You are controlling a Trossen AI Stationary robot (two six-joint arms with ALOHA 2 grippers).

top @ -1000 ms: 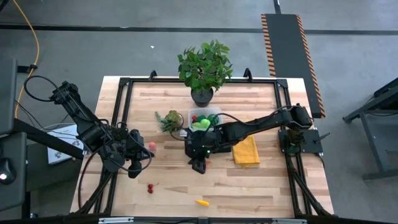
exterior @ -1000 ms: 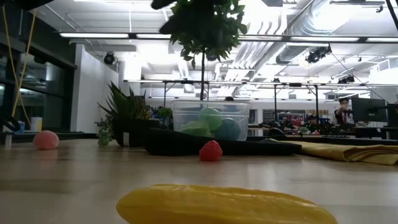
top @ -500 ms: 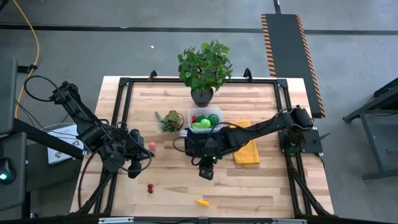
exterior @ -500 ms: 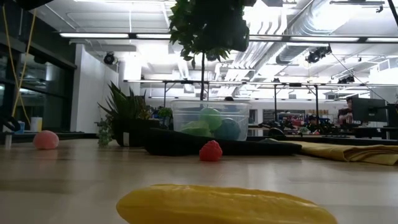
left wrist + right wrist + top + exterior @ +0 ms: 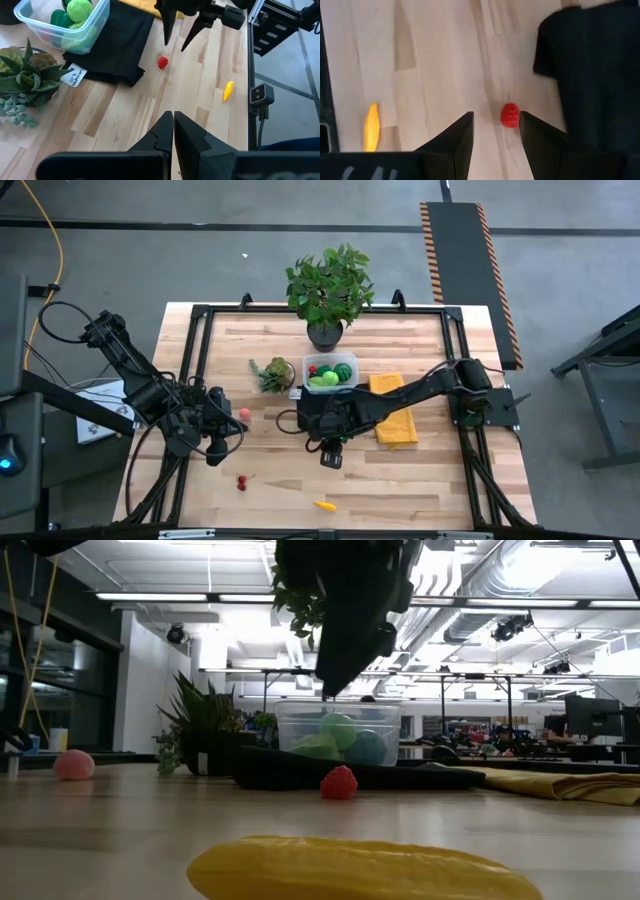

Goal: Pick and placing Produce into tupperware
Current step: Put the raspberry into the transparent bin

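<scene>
Right tool [image 5: 496,131] hovers beside red berry [image 5: 509,115].

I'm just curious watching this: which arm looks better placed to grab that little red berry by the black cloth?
The right. Its open gripper hangs just above the red berry, while the left gripper sits shut, far off near the table's left side.

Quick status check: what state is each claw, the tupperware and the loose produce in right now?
Right claw: open, above the red berry, not touching.
Left claw: shut, empty, waiting at the table's left.
Tupperware: lidless, holding green produce.
Red berry: loose beside the black cloth.
Yellow piece: loose near the table's front edge.
</scene>
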